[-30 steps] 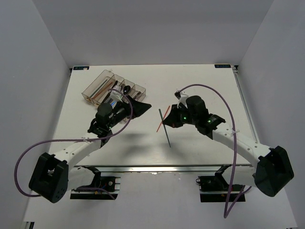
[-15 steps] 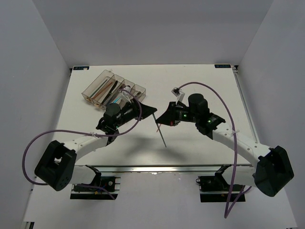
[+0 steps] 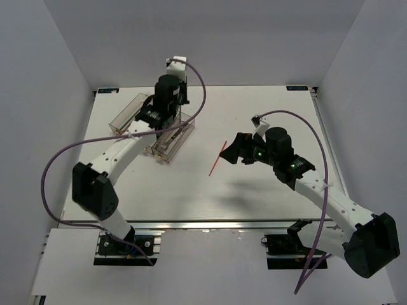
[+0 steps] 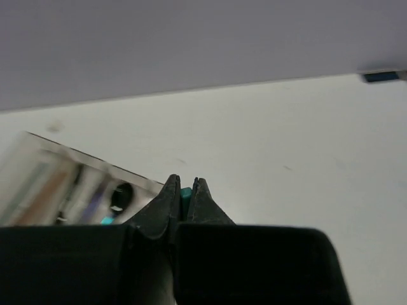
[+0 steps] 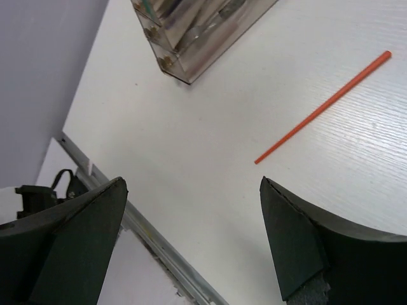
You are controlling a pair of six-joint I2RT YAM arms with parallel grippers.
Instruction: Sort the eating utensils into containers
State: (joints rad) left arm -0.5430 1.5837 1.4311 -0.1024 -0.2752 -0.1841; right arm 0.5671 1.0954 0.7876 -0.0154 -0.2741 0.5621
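Left gripper (image 4: 184, 188): fingers pressed together on a sliver of teal-green. It is poised above the tray with the wrist reaching over from the near side.
Green chopstick (image 4: 185, 194): pinched between the left gripper's tips. Only its end shows in the left wrist view; the rest is hidden behind the black fingers.
Tray (image 3: 124, 113): clear smoky-brown plastic with long narrow compartments, lying directly under the left gripper. In the left wrist view it sits just to the left of the fingertips. In the top view the wrist covers the middle compartments, and open ones show on either side of it.
Tray contents: a dark rounded shape and brownish strips behind the left fingertips, too blurred to name.
Right gripper (image 5: 191, 236): fingers spread wide apart with nothing between them, hovering over the table.
Orange chopstick (image 5: 324, 105): lying flat on the table ahead of the right gripper, toward its right finger, slanting away from it. In the top view it lies just beside the fingertips, on the side facing the tray, and apart from them.
Tray from the right gripper: farther ahead and to the left, beyond the orange chopstick and well apart from it.
Table (image 3: 273, 190): white surface beneath both grippers.
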